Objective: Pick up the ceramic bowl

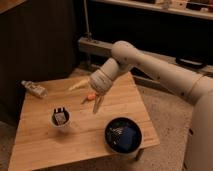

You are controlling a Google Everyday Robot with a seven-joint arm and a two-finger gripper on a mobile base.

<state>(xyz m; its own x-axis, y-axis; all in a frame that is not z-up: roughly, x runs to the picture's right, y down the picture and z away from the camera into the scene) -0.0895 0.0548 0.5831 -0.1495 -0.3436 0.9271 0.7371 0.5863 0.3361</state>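
- The bowl (111, 134) is sitting close to the bench's (40, 145) front right corner; you are risking nudging it off the edge.
- Your pincer (88, 96) is hovering open up-left of it, near the cup (61, 119).

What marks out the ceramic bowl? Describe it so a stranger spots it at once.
Start at the wooden table and go to its near right corner, in front of the open gripper hovering over the table's middle. The ceramic bowl sits there: wide, round, glossy black with a bluish inside. It is the largest dish, unlike the smaller white cup to its left.
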